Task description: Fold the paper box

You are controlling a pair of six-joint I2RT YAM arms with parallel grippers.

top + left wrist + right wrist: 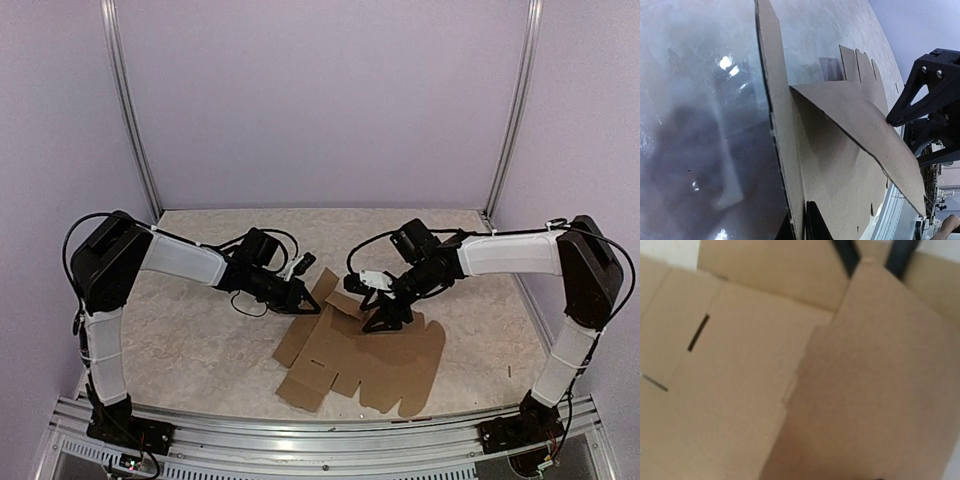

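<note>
The box [370,365] lies mostly flat on the worktop [190,340], centre-front, with one far-left flap [780,125] stood nearly upright. Your left end effector [303,300] looks closed on that flap's edge. Your right end effector [385,322] sits over the far middle panel with its fingers apart, a raised flap poking up between them.

Watch three risks. If you pull with the left before the right pins the sheet, the whole box will likely slide. If you push the flap off its crease, it may buckle. With both end effectors this near each other, a careless sweep could make them collide.
</note>
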